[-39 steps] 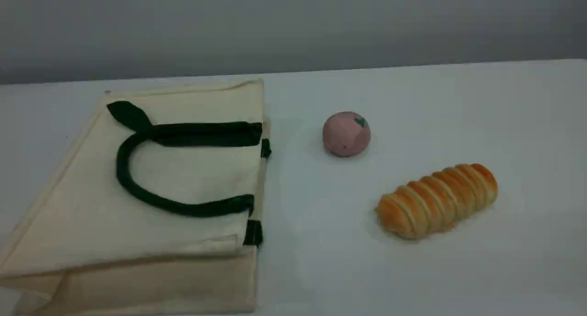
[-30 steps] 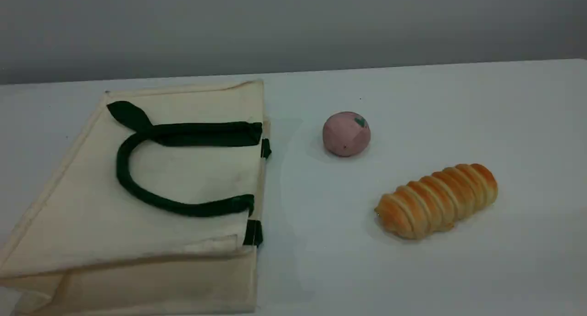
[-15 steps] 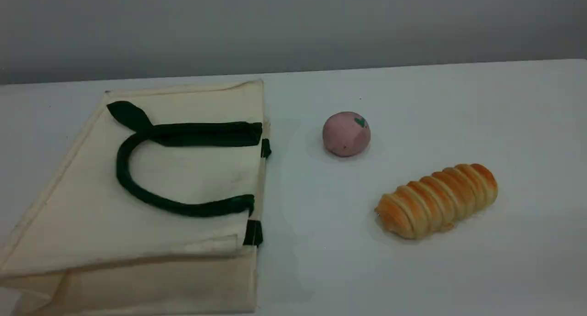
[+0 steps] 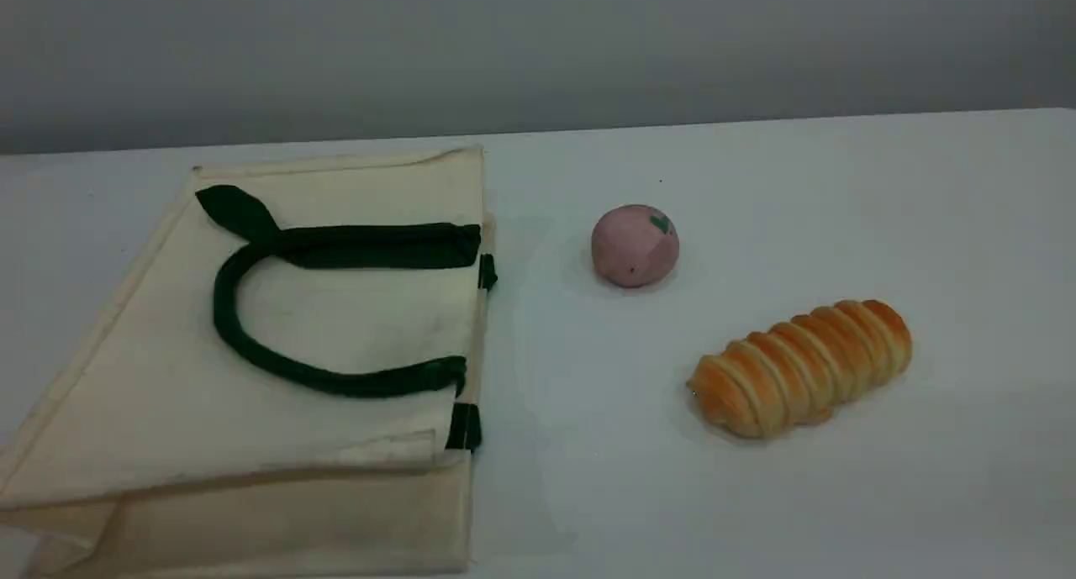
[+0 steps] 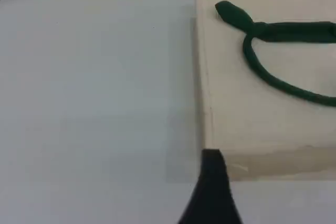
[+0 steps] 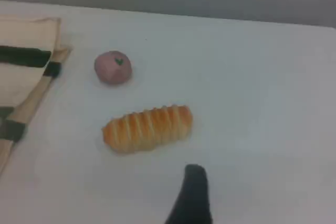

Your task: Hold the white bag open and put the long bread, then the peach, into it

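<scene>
The white bag [image 4: 353, 310] lies flat and closed on the table's left side, its mouth facing right. One dark green handle [image 4: 225, 327] is looped over its top face. The peach [image 4: 635, 245] sits right of the bag's mouth. The long bread [image 4: 800, 367] lies further right and nearer the front. No arm shows in the scene view. The dark tip of my left gripper [image 5: 212, 187] hangs above the bag's [image 5: 236, 114] closed corner. The tip of my right gripper [image 6: 193, 192] hovers in front of the bread [image 6: 147, 128] and the peach [image 6: 112, 67]. Neither tip holds anything.
The white table [image 4: 841, 192] ends at a grey wall behind. Bare tabletop [image 5: 94, 93] stretches beside the bag's closed end in the left wrist view. The bag's mouth edge with green patches [image 6: 16, 129] shows at the left of the right wrist view.
</scene>
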